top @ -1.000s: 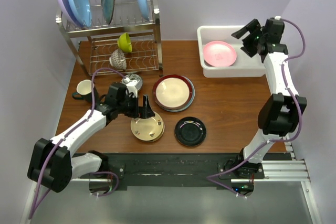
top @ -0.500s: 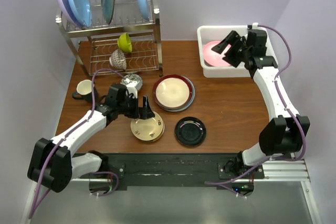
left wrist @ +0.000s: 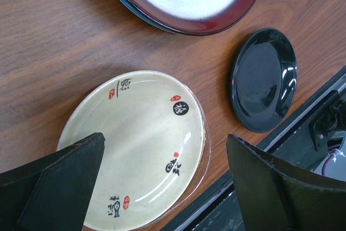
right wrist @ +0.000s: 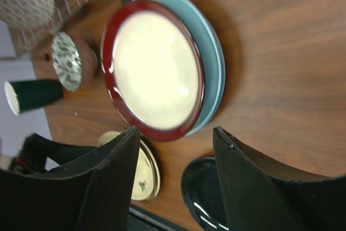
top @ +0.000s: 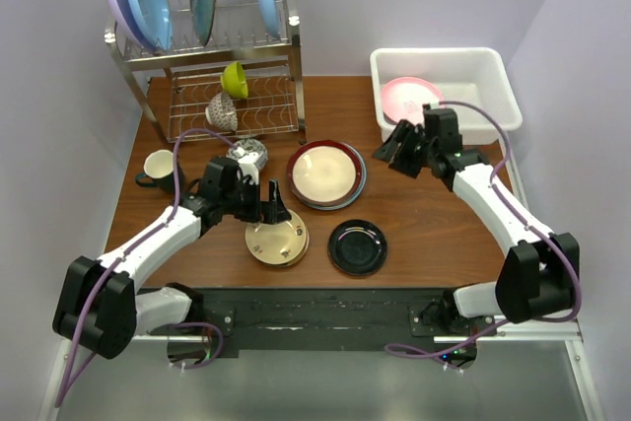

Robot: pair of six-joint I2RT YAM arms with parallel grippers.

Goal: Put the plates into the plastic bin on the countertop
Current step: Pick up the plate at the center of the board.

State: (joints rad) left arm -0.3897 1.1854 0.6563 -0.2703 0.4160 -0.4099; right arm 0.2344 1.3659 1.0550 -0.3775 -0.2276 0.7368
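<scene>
A pink plate (top: 409, 96) lies in the white plastic bin (top: 473, 61) at the back right. On the countertop (top: 434, 214) a maroon-rimmed cream plate (top: 325, 173) (right wrist: 154, 71) rests on a teal plate (right wrist: 213, 52). A white plate with red spots (left wrist: 140, 133) tops a gold-tan stack (top: 276, 241). A glossy black plate (top: 357, 246) (left wrist: 264, 79) lies beside it. My left gripper (top: 274, 212) (left wrist: 165, 150) hangs open over the spotted plate. My right gripper (top: 392, 148) (right wrist: 177, 133) is open and empty, well above the countertop between the bin and the maroon plate.
A steel wire rack (top: 232, 46) at the back left holds upright blue and lilac plates, a lime bowl (top: 235, 79) and a patterned cup (top: 222, 112). A dark mug (top: 158, 167) and another cup (top: 248, 153) stand by my left arm.
My right arm has swung from above the bin down and left to well above the countertop near the maroon plate, its jaws narrowing somewhat. The left arm has not moved.
</scene>
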